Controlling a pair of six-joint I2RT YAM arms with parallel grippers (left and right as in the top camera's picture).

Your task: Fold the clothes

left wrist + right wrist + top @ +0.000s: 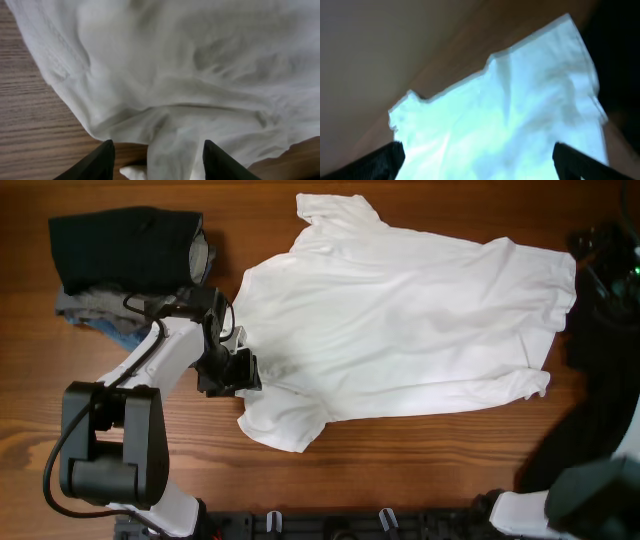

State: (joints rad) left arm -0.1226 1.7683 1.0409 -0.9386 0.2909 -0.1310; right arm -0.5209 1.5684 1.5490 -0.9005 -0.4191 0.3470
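Observation:
A large white T-shirt (400, 320) lies spread flat across the middle of the wooden table, one sleeve at the top left and one at the bottom left. My left gripper (232, 370) is at the shirt's left edge, between the sleeves. In the left wrist view its fingers (157, 160) are open and straddle a raised fold of the white fabric (175, 75). My right gripper (480, 162) is open wide and empty, held above the shirt (510, 115). A folded black garment (125, 245) sits at the top left on grey (85, 305) and blue-denim pieces (120, 335).
A dark mass of arm and black cloth (605, 350) fills the right edge, touching the shirt's hem. The left arm's base (236, 523) stands at the front left. Bare wood (420, 460) shows in front of the shirt.

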